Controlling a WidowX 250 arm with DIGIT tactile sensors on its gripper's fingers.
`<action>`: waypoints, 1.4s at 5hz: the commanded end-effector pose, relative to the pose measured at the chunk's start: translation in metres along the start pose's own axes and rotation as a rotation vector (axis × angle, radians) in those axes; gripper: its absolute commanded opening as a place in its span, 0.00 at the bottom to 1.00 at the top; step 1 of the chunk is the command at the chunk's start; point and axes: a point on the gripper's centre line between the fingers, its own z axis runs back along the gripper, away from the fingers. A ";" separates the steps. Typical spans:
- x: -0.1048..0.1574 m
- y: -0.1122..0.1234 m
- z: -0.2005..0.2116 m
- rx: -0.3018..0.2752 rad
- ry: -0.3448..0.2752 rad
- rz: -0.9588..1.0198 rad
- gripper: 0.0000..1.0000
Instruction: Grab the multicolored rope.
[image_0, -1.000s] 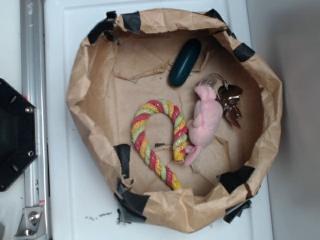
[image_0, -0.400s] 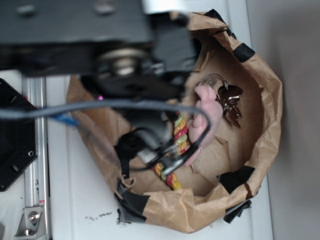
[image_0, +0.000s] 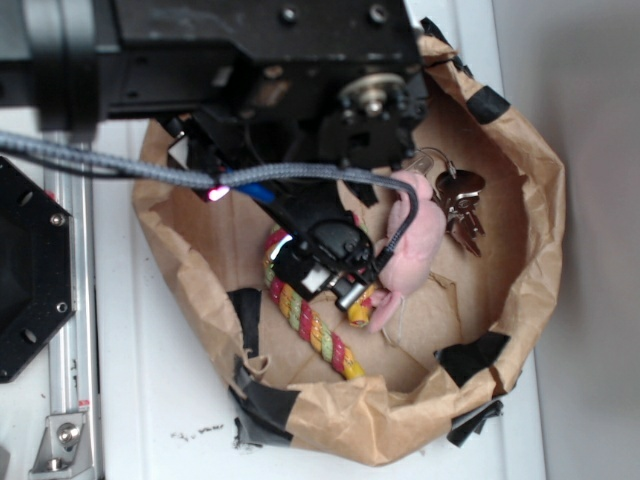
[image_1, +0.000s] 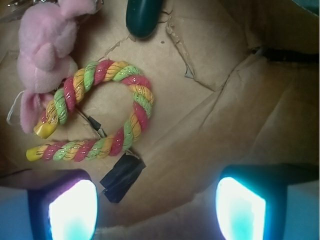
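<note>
The arm has swung in over the paper-lined basket (image_0: 520, 250) within the last second — its gripper (image_1: 157, 210), jaws spread and empty, now hangs above the multicolored rope (image_1: 100, 117), which lies untouched on the basket floor beside the pink plush toy (image_1: 45, 45).

No text, label, brand, number or sign can be read in either view; the surfaces in sight carry no legible writing.
</note>
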 end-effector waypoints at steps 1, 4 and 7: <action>0.004 0.011 0.005 -0.025 -0.027 0.027 1.00; 0.011 -0.018 -0.060 -0.063 -0.125 0.044 1.00; 0.051 -0.006 -0.089 -0.255 -0.204 0.104 1.00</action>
